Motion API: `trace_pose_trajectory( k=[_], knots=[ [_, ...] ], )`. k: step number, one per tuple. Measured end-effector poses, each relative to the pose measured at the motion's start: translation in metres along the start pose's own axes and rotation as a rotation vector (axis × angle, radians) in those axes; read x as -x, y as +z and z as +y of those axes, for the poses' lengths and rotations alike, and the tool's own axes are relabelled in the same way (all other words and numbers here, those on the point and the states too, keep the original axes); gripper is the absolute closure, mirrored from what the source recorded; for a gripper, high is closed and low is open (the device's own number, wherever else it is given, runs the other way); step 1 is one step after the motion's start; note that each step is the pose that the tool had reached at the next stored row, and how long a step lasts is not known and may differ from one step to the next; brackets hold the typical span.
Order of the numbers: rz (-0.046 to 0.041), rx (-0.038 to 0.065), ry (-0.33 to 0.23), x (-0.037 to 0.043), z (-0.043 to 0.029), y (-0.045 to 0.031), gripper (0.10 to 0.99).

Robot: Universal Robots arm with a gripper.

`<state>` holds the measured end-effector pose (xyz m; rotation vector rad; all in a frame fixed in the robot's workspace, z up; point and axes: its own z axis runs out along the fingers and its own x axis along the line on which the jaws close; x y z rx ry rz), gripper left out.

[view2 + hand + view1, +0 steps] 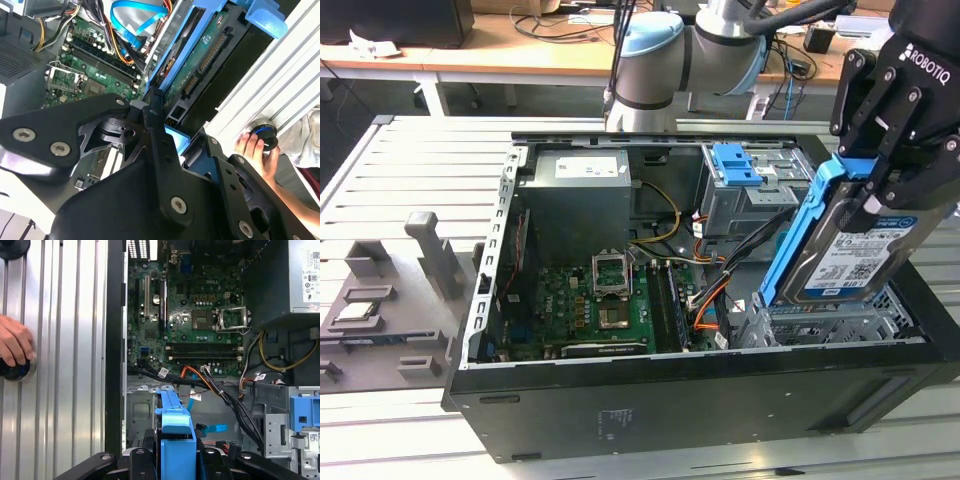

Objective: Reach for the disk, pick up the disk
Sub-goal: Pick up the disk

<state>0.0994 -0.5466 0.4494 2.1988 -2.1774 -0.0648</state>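
Note:
The disk [850, 255] is a silver hard drive with a white-and-blue label and blue rails. It hangs tilted above the right end of the open computer case [650, 400], over the metal drive bay. My gripper [878, 195] is shut on its upper end, one finger on each flat face. In the second wrist view the disk [205, 55] shows its green circuit-board underside beyond the gripper [180, 140]. In the first wrist view the disk [172, 425] is seen edge-on by its blue rail, clamped in the gripper [172, 460].
Inside the case are the green motherboard [590, 305], the grey power supply [580, 200], cable bundles [720, 270] and a drive cage with a blue latch [738, 165]. A person's hand [12, 347] rests on a knob on the slatted table. Grey fixtures [380, 300] lie at the exterior view's left.

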Motion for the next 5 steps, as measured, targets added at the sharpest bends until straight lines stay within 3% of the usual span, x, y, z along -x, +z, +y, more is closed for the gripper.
trace_pose_trajectory(
  k=[5],
  knots=[
    [0.0001, 0.0, 0.0, 0.0001, -0.0013, 0.0015, 0.718]
  ],
)
